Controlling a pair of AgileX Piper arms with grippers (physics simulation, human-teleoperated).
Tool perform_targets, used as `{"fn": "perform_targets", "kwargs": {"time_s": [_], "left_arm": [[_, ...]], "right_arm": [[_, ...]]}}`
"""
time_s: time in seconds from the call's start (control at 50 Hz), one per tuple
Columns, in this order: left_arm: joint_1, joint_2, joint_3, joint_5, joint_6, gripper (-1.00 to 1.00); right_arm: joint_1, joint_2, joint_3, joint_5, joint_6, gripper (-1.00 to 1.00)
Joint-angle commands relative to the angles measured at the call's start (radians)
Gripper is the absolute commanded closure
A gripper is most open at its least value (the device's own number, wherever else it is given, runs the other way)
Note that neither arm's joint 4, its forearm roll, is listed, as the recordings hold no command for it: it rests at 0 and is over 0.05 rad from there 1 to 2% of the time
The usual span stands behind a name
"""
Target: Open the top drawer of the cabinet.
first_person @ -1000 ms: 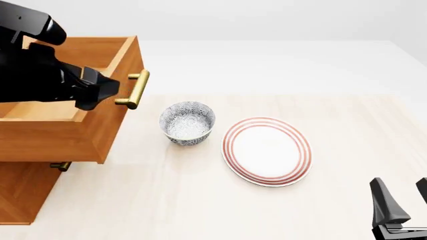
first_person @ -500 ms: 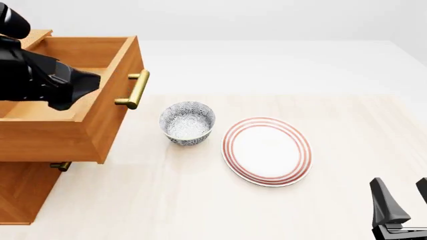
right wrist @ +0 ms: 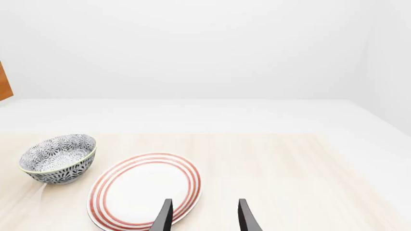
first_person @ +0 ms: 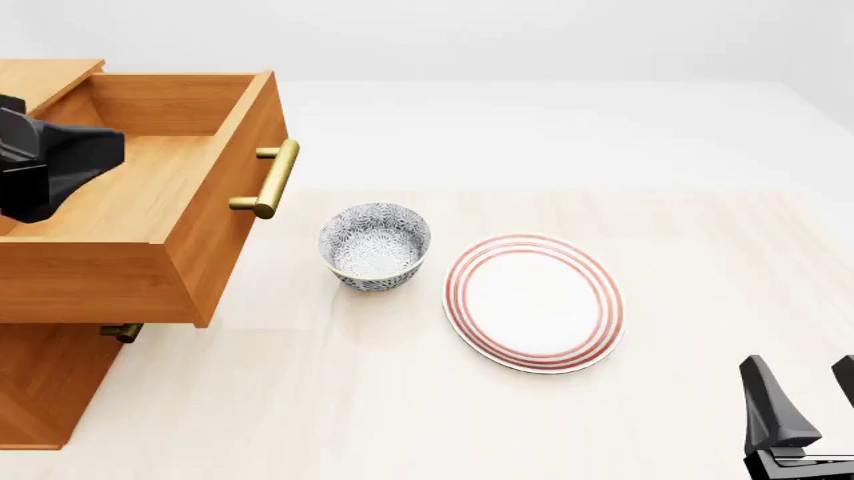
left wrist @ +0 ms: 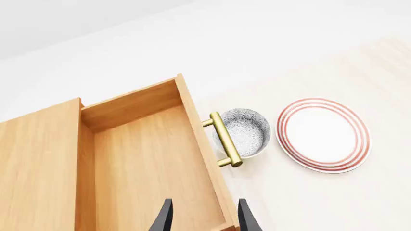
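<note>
Top drawer (first_person: 147, 190) stands pulled out of the cabinet (first_person: 40, 385); left end effector (left wrist: 202, 219), fingers parted and empty, hovers above it, task apparently complete.

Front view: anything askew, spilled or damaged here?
Nothing stands out. The top drawer is pulled out of the cabinet, level and empty inside. The bowl sits upright beside the plate, apart from it. Both grippers, left and right, are open and hold nothing.

The left gripper (left wrist: 200, 219) hung above the drawer (first_person: 147, 190), fingers apart, empty. The right gripper (right wrist: 201, 216) sat low near the plate (right wrist: 144, 190), fingers parted.
</note>
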Motion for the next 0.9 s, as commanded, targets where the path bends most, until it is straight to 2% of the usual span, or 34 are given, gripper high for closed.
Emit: {"fn": "perform_targets", "kwargs": {"time_s": [0.02,0.38,0.66,0.9], "left_arm": [[0.023,-0.046,-0.003,0.004,-0.002,-1.00],[0.068,-0.063,-0.044,-0.004,-0.011,-1.00],[0.108,-0.013,-0.162,0.023,0.010,-1.00],[0.107,0.055,-0.250,0.045,0.035,-1.00]], "right_arm": [[0.000,0.000,0.000,0.000,0.000,-1.00],[0.000,0.000,0.000,0.000,0.000,-1.00],[0.000,0.000,0.000,0.000,0.000,-1.00],[0.000,0.000,0.000,0.000,0.000,-1.00]]}}
